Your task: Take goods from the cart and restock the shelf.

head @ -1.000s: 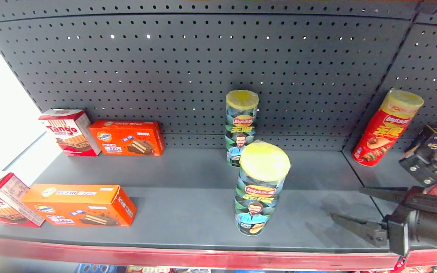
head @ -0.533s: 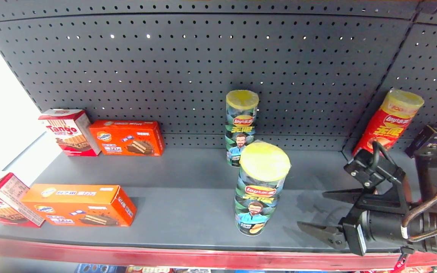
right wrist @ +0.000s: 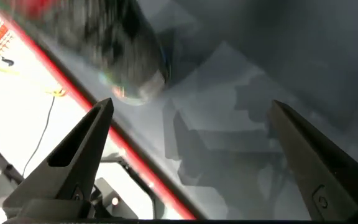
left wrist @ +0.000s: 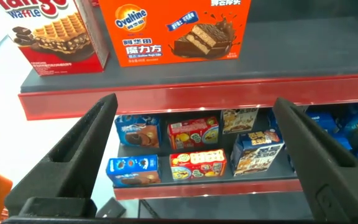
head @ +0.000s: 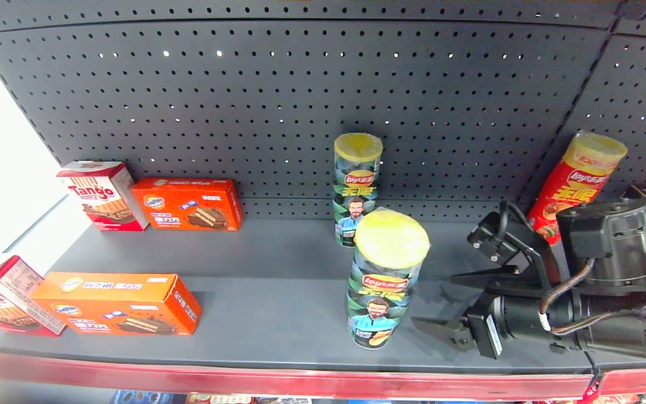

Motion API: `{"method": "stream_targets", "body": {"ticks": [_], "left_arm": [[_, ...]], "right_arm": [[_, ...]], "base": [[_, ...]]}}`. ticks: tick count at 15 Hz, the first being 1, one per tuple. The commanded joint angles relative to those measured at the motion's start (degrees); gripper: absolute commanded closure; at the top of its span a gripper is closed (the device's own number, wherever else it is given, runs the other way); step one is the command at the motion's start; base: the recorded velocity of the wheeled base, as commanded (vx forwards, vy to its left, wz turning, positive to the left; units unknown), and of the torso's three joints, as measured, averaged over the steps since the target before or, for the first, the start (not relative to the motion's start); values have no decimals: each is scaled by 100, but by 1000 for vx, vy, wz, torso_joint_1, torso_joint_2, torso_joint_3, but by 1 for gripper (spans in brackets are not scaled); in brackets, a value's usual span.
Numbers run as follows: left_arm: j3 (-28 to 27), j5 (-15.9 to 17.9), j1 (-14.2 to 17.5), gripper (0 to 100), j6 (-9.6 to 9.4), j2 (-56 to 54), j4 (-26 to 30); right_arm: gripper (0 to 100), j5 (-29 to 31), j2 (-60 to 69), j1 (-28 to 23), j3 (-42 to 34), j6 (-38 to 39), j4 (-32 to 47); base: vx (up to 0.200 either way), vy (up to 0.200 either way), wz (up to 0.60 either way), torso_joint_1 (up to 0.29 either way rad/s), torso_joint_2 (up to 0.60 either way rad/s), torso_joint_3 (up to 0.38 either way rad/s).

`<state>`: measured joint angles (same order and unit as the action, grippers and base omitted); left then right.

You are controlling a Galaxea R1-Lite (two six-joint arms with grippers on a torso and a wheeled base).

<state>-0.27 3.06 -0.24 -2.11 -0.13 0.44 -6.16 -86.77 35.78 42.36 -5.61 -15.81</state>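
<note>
Our right gripper point(head: 433, 301) hangs spread wide and empty just beside the front can point(head: 386, 280); sweeping closer would probably topple it.

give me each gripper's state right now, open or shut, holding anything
Left gripper: open, holding nothing.
Right gripper: open, holding nothing, beside the front chip can.
</note>
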Motion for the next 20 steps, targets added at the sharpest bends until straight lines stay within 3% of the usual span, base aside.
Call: {"method": "stream_targets", "body": {"ticks": [1,8,14,20], "left_arm": [[0,2,-2,0,0,13,0],[0,2,-2,0,0,13,0],[0,2,-2,0,0,13,9],[0,2,-2,0,0,13,9]], "right_arm": [[0,0,-279,43,185,-2,-1],[0,9,-507,113,369,-11,-10],[0,18,-94,-141,18,-2,-10],[0,27,-270,-247,167,-11,-18]], "base": [[0,0,0,0,0,0],[0,0,0,0,0,0],[0,0,0,0,0,0],[0,0,0,0,0,0]]}}
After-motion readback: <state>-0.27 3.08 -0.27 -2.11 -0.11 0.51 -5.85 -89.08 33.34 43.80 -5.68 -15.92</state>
